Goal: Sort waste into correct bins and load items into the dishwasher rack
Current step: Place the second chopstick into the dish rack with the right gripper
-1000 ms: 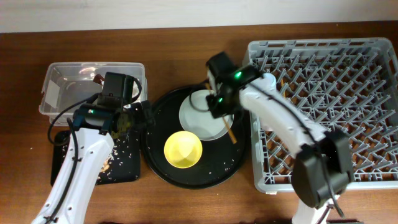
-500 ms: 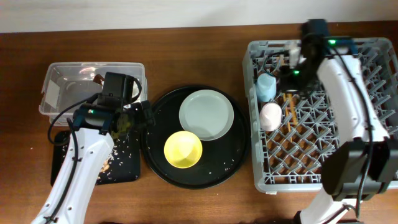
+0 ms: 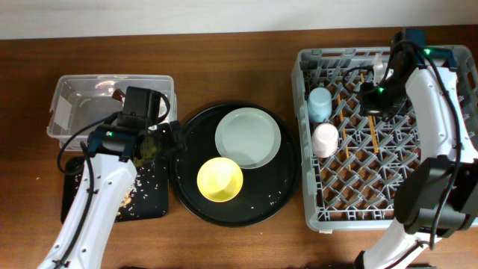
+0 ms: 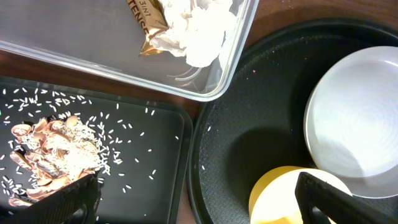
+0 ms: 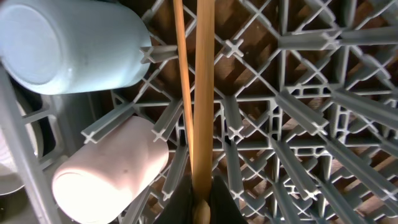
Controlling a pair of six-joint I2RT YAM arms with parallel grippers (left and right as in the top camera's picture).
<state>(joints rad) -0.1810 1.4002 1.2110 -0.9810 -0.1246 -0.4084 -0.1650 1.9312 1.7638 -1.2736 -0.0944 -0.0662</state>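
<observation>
My right gripper (image 3: 373, 99) (image 5: 200, 200) is shut on one wooden chopstick (image 5: 202, 93) (image 3: 373, 133), low over the grey dishwasher rack (image 3: 433, 187). A light-blue cup (image 3: 320, 103) (image 5: 74, 43) and a pink cup (image 3: 325, 139) (image 5: 106, 168) lie in the rack's left side. My left gripper (image 3: 160, 138) (image 4: 199, 202) is open and empty, between the shallow black tray (image 3: 153, 194) and the yellow bowl (image 3: 219, 180). The white plate (image 3: 248, 138) lies beside the bowl. The clear tub (image 3: 82, 93) holds white tissues (image 4: 199, 31) and the wrapper (image 4: 149, 22). Food scraps (image 4: 50, 155) lie in the black tray.
The bowl and plate sit on a large round black tray (image 3: 276, 187) between the bins and the rack. Loose rice grains are scattered over the shallow black tray and the round tray. The rack's upright pegs surround the chopsticks.
My right arm has carried one chopstick from the round tray to the rack and shifted it rightward there. My left arm has not moved.
</observation>
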